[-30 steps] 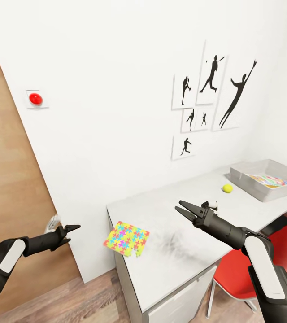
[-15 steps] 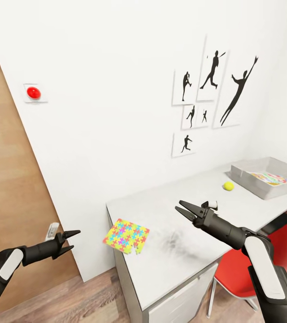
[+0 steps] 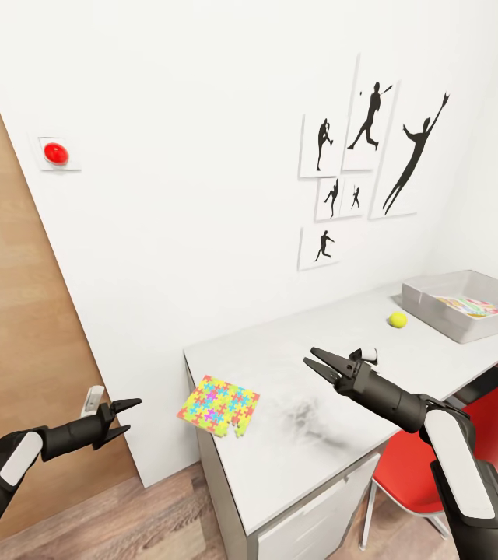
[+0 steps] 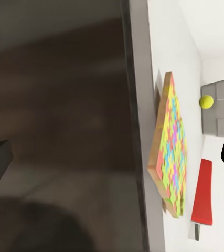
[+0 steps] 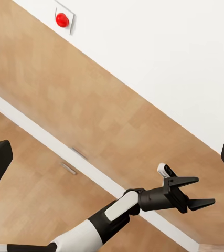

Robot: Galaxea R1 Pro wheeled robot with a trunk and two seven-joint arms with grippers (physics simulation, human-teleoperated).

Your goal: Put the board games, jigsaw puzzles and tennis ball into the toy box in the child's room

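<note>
Right corner of toy box [image 3: 436,309] at frame edge

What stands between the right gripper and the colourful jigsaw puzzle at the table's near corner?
Nothing visible. The right gripper, fingers open, hangs above the pale marbled table; only bare tabletop separates it from the multicoloured jigsaw square overhanging the corner.

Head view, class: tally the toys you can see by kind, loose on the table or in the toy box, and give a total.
Jigsaw puzzles: 2, one at the table's near corner, one in the toy box
Tennis balls: 1
Board games: 0
Total: 3
</note>
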